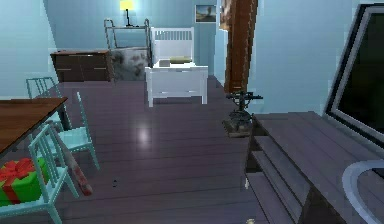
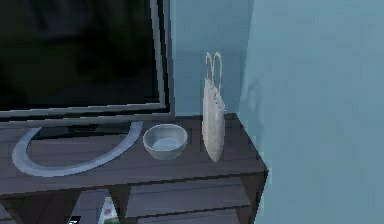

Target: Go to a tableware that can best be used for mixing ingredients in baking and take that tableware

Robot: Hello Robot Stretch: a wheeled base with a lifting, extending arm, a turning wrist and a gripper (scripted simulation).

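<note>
Dark plank floor point(image 1: 170, 140), pale blue walls point(image 1: 290, 50). White bed point(image 1: 177, 78) at far end; dark dresser point(image 1: 82, 65) and lit yellow lamp point(image 1: 127, 10) to its left. Wooden table point(image 1: 25, 112) with teal chairs point(image 1: 80, 140) near left. Television point(image 2: 80, 55) on dark wooden stand point(image 2: 240, 160), arm side view.

A furnished home is shown: a white bed point(image 1: 177, 76) is set at the far wall near a dark dresser point(image 1: 82, 66), a wooden table point(image 1: 20, 112) is flanked by teal chairs point(image 1: 78, 132), and a television point(image 2: 80, 50) is stood on a low stand point(image 2: 243, 155).
</note>
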